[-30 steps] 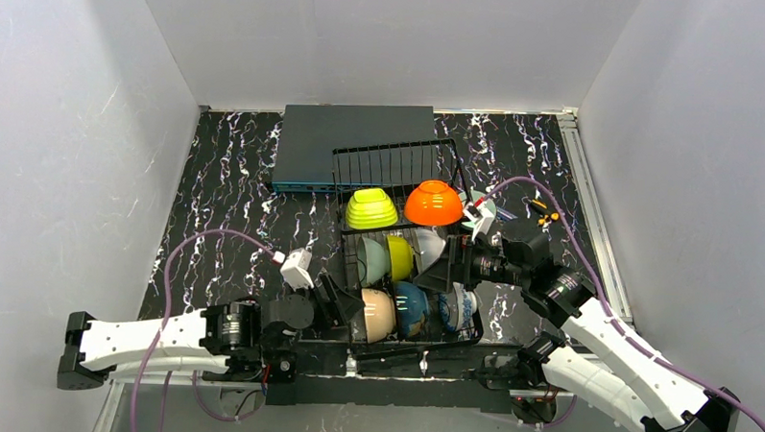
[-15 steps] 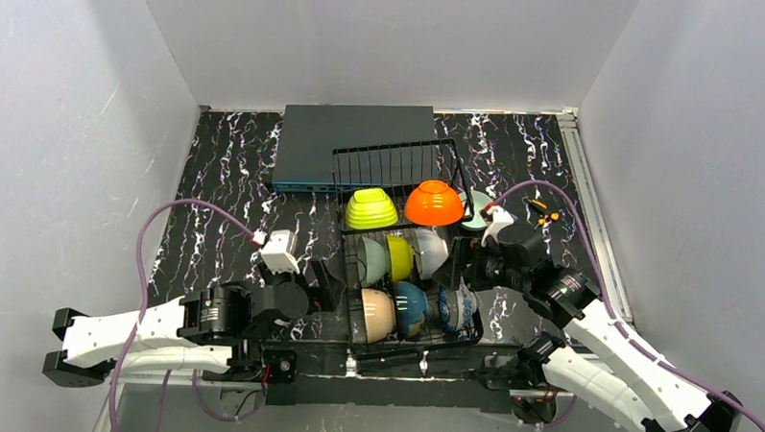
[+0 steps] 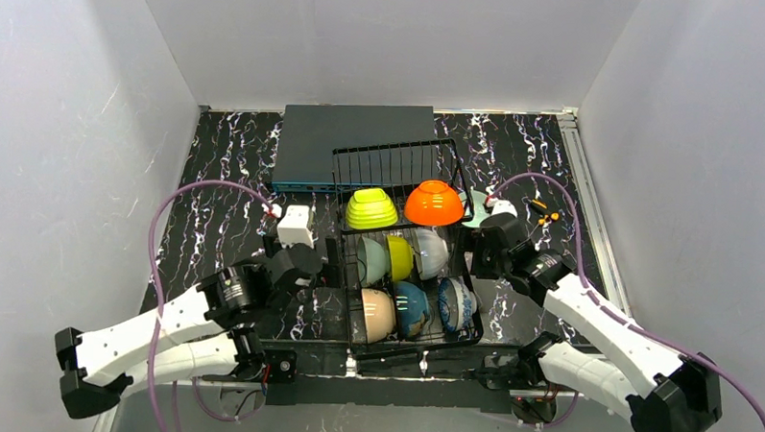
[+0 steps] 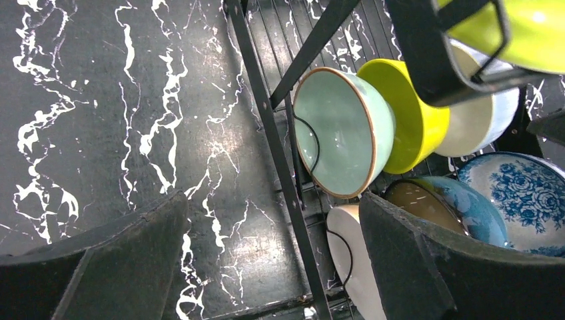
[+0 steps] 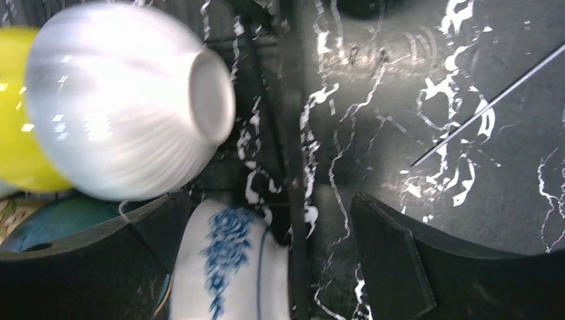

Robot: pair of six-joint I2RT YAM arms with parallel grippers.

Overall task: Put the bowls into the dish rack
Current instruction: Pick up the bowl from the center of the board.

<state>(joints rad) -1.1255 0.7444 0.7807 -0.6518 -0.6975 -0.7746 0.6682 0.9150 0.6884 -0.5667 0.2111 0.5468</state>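
The left gripper [image 3: 312, 267] has drawn back from the near-left corner of the black wire dish rack [image 3: 400, 165], where it was close against the beige bowl [image 3: 378, 314] a second ago. It now sits just off the rack's left side, further from the near edge of the black white-veined table [image 3: 222, 172]. Its jaws stand wide apart with nothing between them. The left arm slants up from the near-left corner with its wrist turned toward the rack.

In the rack, the lime green bowl [image 3: 371, 208] and the glossy orange bowl [image 3: 433, 202] lie dome-up on the far row. The mint-green bowl with a brown rim [image 4: 340, 133], the yellow bowl [image 3: 399, 256] and the ribbed white bowl [image 5: 126, 100] stand on edge in the middle row. The beige bowl, the teal bowl [image 3: 412, 308] and the blue-and-white flowered bowl [image 3: 455, 305] fill the near row. Behind the rack, a flat dark grey box [image 3: 324, 142] lies by the far edge.

The right gripper [image 3: 475, 254] was up near the ribbed white bowl a second ago. It has since pulled out to the rack's right side, spread open and empty, and that bowl stands free. The right arm runs in from the near-right corner, bent at the elbow. What looks like a pale mint bowl [image 3: 474, 210] rests on the table just right of the orange one, half hidden by the wrist.
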